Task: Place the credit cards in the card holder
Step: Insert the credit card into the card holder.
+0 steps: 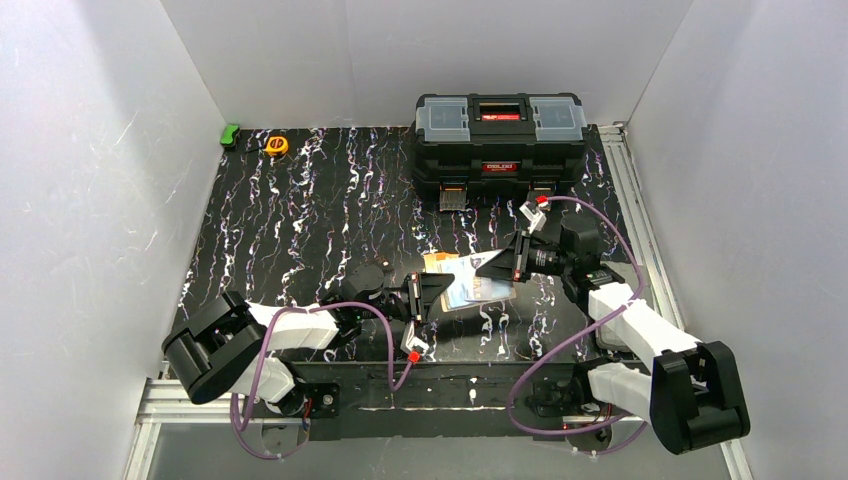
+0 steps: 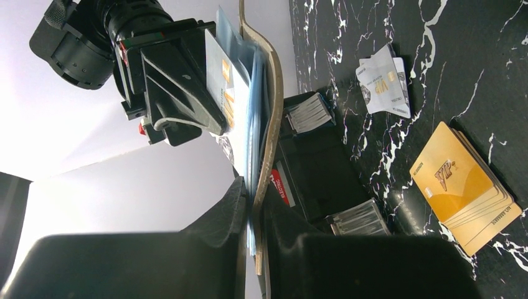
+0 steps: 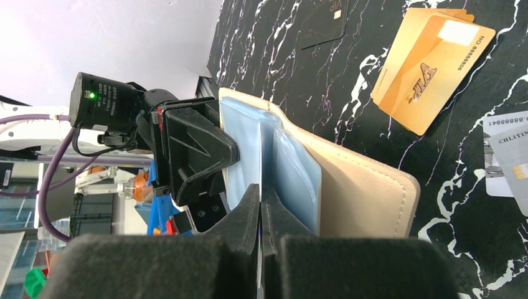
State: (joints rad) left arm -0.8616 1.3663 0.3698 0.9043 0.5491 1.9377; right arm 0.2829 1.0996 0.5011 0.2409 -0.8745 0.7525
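Note:
The cream card holder [image 3: 358,187] is held off the table, standing open with its pale blue sleeves [image 3: 246,140] showing. My left gripper [image 2: 255,184] is shut on the card holder's edge [image 2: 272,112], pinching the cover and the sleeves together. Facing it, my right gripper [image 3: 261,188] is shut on a thin white card [image 2: 218,71] whose far end lies among the blue sleeves. On the table lie a stack of orange credit cards [image 3: 429,68], a black card [image 3: 320,25] and several white cards [image 2: 383,81]. In the top view both grippers [image 1: 432,292] [image 1: 500,265] meet at the holder [image 1: 478,288].
A big black toolbox [image 1: 500,145] stands at the back of the table, close behind the holder. A yellow tape measure [image 1: 276,145] and a small green object [image 1: 230,134] lie at the back left corner. White walls close in three sides.

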